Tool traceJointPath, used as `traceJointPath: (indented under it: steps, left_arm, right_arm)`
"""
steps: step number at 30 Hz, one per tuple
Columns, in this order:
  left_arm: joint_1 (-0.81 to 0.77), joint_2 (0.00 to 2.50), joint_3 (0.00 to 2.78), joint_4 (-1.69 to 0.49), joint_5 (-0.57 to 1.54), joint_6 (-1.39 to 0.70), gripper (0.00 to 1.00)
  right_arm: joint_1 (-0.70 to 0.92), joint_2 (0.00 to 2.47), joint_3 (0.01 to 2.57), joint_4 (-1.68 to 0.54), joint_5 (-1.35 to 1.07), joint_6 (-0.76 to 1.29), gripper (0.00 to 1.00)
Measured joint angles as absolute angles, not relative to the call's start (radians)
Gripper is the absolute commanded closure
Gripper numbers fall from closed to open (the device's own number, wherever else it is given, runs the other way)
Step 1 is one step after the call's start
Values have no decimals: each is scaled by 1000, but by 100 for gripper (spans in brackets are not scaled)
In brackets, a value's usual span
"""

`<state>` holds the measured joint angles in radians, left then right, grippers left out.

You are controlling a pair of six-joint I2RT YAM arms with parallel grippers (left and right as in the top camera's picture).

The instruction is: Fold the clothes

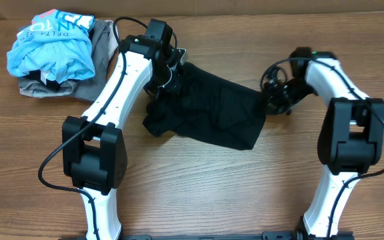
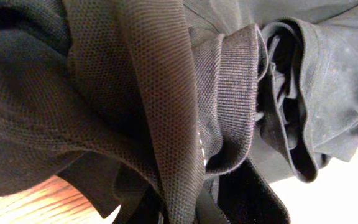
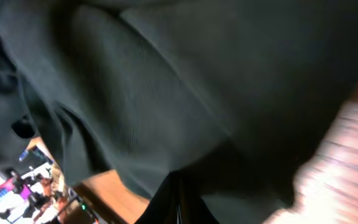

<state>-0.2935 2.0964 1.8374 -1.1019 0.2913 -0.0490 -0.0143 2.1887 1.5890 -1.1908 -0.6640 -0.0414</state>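
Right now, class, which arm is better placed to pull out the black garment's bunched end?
Probably left: the left gripper is shut on the black garment at its crumpled end, while the right gripper pinches the flatter opposite edge.

Bunched black garment (image 2: 166, 106) above table (image 2: 23, 205)

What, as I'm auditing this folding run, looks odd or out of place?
The black garment is crumpled, not flat, between the left gripper and right gripper. The light blue shirt lies heaped on a grey-tan garment at the table corner.
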Motion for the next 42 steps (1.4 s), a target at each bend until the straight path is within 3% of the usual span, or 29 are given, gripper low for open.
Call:
traceJointPath:
  steps: [9,22,29,31,36,38,42]
  left_arm:
    - [-326,2046,1838,-1111,255,-49,96]
    - [-645,2112,1843,-927,178,-55,94]
    - [-714,2223,1843,-916,114,-104,91]
    - [-714,2239,1845,-907,114,-111,83]
    - [-713,2244,1845,-854,126,-134,47]
    - [-713,2245,1848,-837,152,-126,29]
    - [-713,2260,1913,-856,233,-124,5]
  right_arm:
    - [-7,2172,1420,-979,-720,108,96]
    - [-13,2168,1411,-958,-741,145,96]
    - [-68,2157,1459,-996,-768,150,96]
    - [-106,2125,1514,-1033,-767,153,96]
    - [-210,1983,1692,-1102,-783,157,95]
    - [-259,1913,1769,-1128,-791,158,85]
    - [-350,1818,1868,-1176,-806,162,74]
